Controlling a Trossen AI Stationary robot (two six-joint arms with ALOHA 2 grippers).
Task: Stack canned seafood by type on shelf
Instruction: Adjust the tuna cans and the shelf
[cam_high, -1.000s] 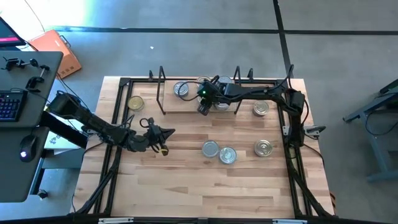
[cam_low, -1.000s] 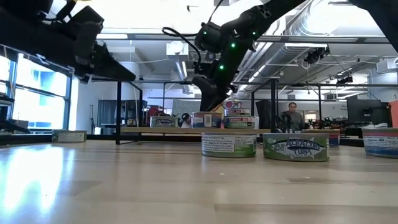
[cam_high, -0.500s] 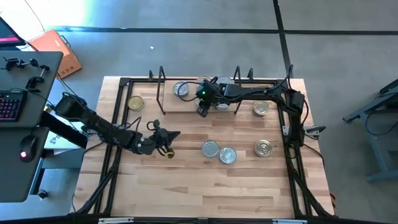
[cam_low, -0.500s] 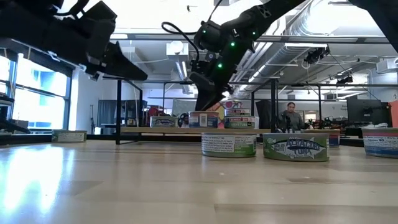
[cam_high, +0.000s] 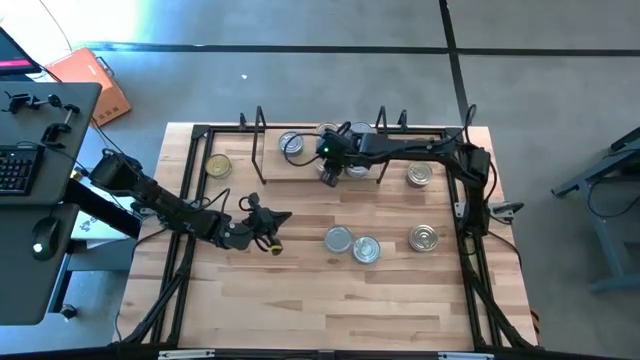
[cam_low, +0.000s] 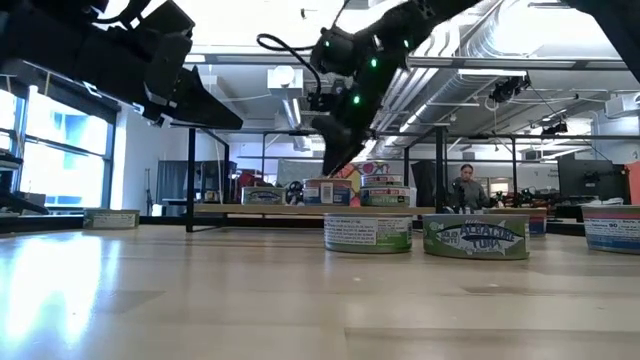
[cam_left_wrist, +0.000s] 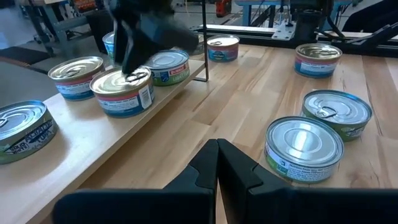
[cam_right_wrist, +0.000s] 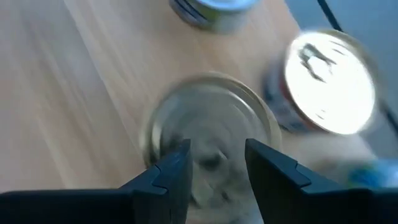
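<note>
Above the low light-wood shelf (cam_high: 300, 165), the right claw (cam_right_wrist: 214, 165) hangs parted over a blurred round tin (cam_right_wrist: 208, 140), seen by its wrist camera; the left claw (cam_left_wrist: 217, 155), clenched, hovers mid-worktop (cam_high: 300, 290).

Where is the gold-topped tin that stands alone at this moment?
In the high view, the gold-topped tin stands on the table's far left part, just left of the shelf and behind the left gripper.
</note>
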